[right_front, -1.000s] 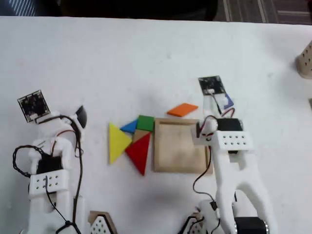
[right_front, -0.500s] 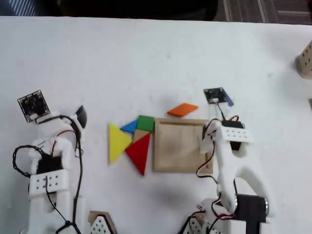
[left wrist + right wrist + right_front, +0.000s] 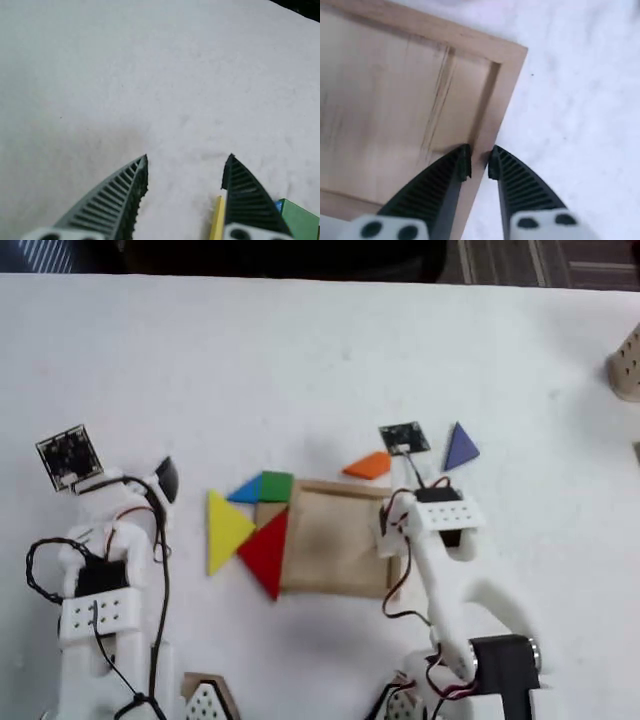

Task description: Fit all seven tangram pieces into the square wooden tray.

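At the left of the overhead frame the left gripper hangs with jaws spread wide over the bare white table, holding nothing. Just left of centre lie the yellow triangle, blue triangle, green square and red triangle, the last two touching the left rim of the square wooden tray. The tray sits at centre with no piece in it. The orange parallelogram lies just above the tray's upper right corner. The right gripper straddles the tray's right rim, jaws pinching it, one finger inside and one outside. The violet triangle lies apart at upper right. The step appears to be positioning the tray. It likely calls for a low, firm pinch and a flat slide, so the left rim does not ride over or scatter the pieces touching it.
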